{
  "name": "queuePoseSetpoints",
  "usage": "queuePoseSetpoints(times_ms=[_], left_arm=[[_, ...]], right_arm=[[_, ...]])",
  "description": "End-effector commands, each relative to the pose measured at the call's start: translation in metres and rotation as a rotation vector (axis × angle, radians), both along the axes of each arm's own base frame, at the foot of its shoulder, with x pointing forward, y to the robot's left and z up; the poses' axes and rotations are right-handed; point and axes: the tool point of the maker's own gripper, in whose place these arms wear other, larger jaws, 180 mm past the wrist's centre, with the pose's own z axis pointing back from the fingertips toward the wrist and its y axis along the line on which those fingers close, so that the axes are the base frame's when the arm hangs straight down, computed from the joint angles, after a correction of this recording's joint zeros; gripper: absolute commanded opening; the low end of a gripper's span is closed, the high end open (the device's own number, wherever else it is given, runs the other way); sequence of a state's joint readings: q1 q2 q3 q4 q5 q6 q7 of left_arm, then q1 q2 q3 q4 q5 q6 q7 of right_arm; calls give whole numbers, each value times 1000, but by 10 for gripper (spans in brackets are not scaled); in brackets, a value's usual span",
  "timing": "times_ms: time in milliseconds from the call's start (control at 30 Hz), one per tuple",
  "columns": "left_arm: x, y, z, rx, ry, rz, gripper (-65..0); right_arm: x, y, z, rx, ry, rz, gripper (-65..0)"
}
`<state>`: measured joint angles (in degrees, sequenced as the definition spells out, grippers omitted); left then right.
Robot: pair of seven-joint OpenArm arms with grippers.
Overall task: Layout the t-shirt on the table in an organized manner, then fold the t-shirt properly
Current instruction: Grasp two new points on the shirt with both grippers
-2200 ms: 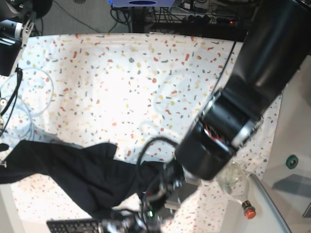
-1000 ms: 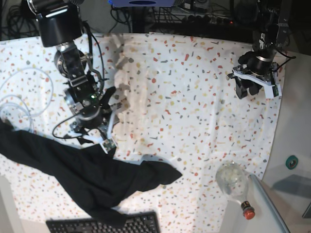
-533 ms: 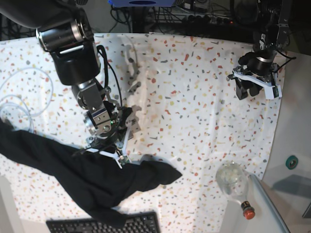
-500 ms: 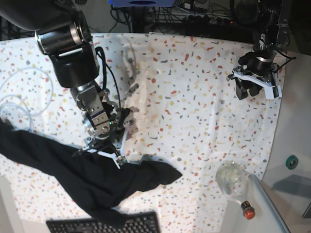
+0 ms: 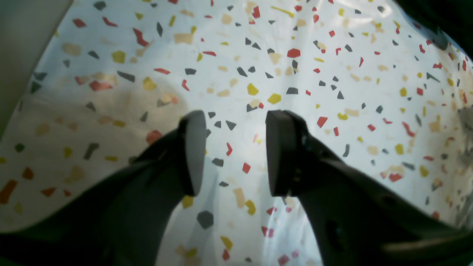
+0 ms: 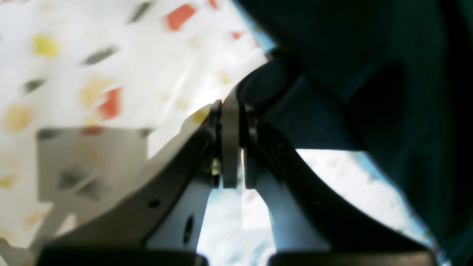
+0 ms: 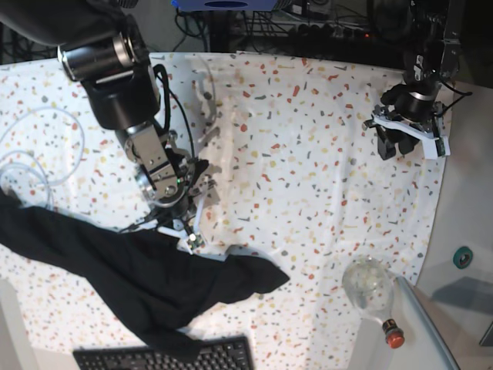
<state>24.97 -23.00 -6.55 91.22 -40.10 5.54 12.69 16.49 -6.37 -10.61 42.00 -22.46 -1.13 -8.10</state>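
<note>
R gripper (image 7: 185,235) pinched closed at upper edge of the t-shirt (image 7: 146,281) (soft, crumpled black fabric); L gripper (image 5: 232,151) spread, well apart, over speckled table (image 7: 308,139).

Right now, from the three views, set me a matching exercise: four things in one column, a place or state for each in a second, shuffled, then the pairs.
Things:
1. t-shirt
2. keyboard
3. left gripper
4. right gripper

Places or states:
A. jaws apart over bare table, holding nothing
B. crumpled in a dark band across the table's near left part
C. jaws shut at the black cloth's upper edge
D. at the bottom edge of the base view, partly under black cloth

Pairs: 1-B, 2-D, 3-A, 4-C
</note>
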Motion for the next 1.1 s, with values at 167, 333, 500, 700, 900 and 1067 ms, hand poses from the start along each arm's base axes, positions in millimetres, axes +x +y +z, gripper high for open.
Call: queuePoseSetpoints(times_ms=[167,333,500,700,900,1067], left_arm=[[10,33,25,55,-75,59,-395],[3,21,12,16,-21,41,-392],[-9,-30,-7,-121,72,-139,-387],[-12,-53,-35,-219,124,-160,-163],[0,-75,-39,-281,95,-194,-125],[24,-92,-32,-327,39,-182,-125]], right_arm=[[-37,86,38,24,-82,224,-650],[-57,131,60,32,-118,345,-650],[-59,136,60,35,-114,350,-650],[-77,139,58,51,-83,345,-450],[-73,127,86,70,-165,330,-408],[-60,88,111,74,-241,241,-408]])
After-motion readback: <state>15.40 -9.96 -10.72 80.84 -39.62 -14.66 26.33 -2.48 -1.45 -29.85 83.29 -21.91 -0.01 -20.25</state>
